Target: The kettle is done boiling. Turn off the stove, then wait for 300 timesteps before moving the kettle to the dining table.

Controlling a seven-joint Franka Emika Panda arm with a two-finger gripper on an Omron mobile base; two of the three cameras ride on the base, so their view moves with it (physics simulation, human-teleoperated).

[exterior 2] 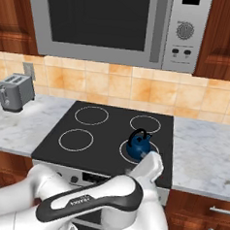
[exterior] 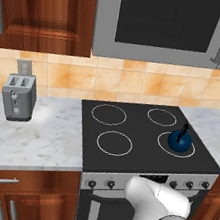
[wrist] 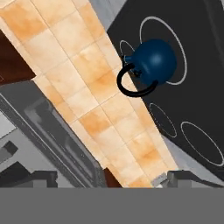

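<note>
Kettle (exterior: 180, 140): dark blue, upright on the front-right burner ring of the stove (exterior: 123, 162), handle arched above it.
Gripper (wrist: 111, 178): jaws spread wide, holding nothing; the two dark tips sit far apart at the bottom of the hand view.
Kettle from gripper: ahead at about 1 o'clock in the hand view, well apart, untouched.
Toaster (exterior: 18, 96): on the marble counter (exterior: 31, 139), at 9 o'clock from the stove.

Silver two-slot toaster (exterior: 18, 96) on left marble tabletop (exterior: 27, 133); grey microwave (exterior: 166, 25) mounted above, against orange tiled backsplash (exterior: 112, 79).
</note>
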